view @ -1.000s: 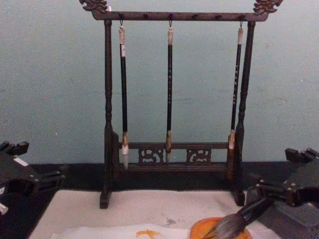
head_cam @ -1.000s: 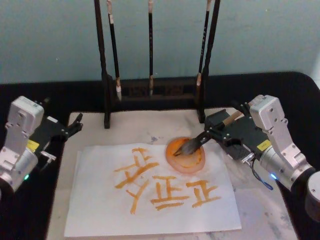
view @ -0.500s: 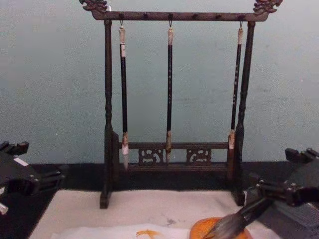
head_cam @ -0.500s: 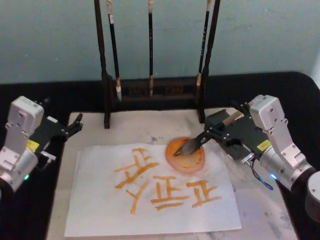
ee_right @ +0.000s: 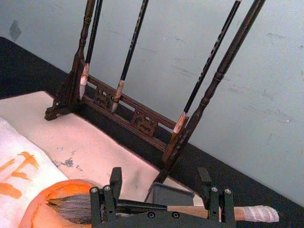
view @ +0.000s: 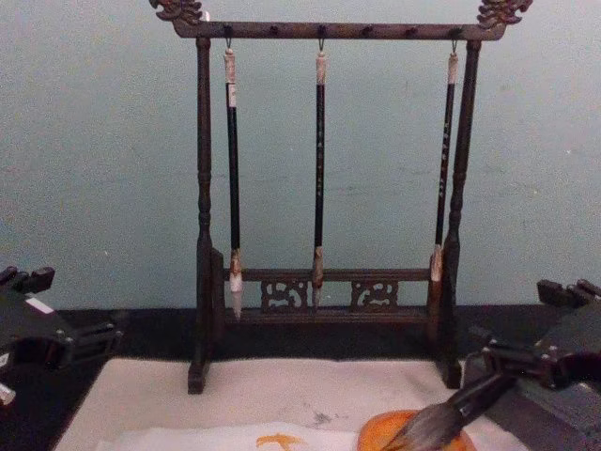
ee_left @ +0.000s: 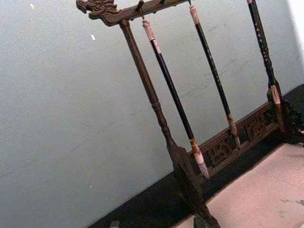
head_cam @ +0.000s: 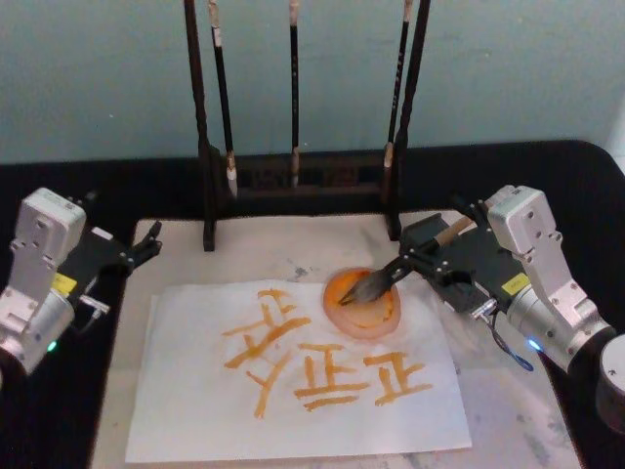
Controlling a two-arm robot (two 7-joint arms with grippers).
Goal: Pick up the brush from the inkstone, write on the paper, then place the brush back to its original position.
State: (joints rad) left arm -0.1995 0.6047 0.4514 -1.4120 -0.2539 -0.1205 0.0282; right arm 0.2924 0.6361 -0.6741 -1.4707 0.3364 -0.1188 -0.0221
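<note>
You see a brush (head_cam: 391, 277) with a pale wood handle, a black middle and soft, bushy grey hair. The paper (head_cam: 293, 391) is thin, white and matt. The mat (head_cam: 244, 254) looks like soft felt. The rack (view: 324, 291) is dark carved wood, a little shiny.

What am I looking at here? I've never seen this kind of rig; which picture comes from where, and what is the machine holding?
It is a two-armed robot seen by four cameras: head (looking down), chest (looking across the table) and one on each wrist. The right gripper is open, and across its fingers lies the brush, whose bristles rest in an orange dish. That dish sits on the paper, which carries orange strokes and lies on a beige mat. Behind stands a dark wooden rack with three thin brushes hanging from it. The left gripper waits at the mat's left edge, holding nothing.
</note>
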